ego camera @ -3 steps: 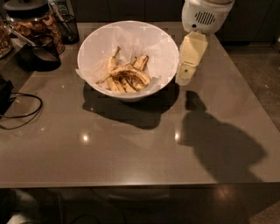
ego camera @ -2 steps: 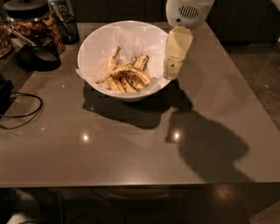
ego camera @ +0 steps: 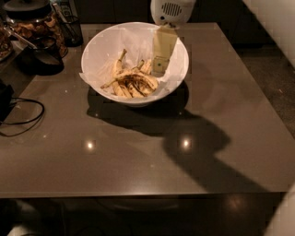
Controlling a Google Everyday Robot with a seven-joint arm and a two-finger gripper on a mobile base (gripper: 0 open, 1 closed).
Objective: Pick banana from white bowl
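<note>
The banana (ego camera: 138,79), the dark mottled one, lies in the bottom of the white bowl (ego camera: 180,69) on the crinkled paper lining (ego camera: 138,39). Its long axis runs roughly left to right across the bowl, curved, with the thin stem tip pointing left and slightly toward the near rim; the thicker end lies to the right, toward the middle of the bowl. It sits in a small heap with other fruit. A paler banana (ego camera: 118,69) with a straight stem crosses behind it, its stem pointing to the far side. Where the pieces overlap their outlines merge, and just how many lie there is hard to make out.

The gripper (ego camera: 160,69) hangs down inside the bowl on its far right side, pale yellow under a white vented housing (ego camera: 171,10) that the top edge cuts off. Its tip is just beside the right end of the heap. Whether it touches any fruit cannot be told, but it is open. No banana is raised off the pile.

The bowl stands on the far half of a brown table (ego camera: 138,161) and throws a broad shadow toward the near side. At the far left stand dark glass jars (ego camera: 34,27), partly cut off. A black cable (ego camera: 27,117) loops at the left edge.
</note>
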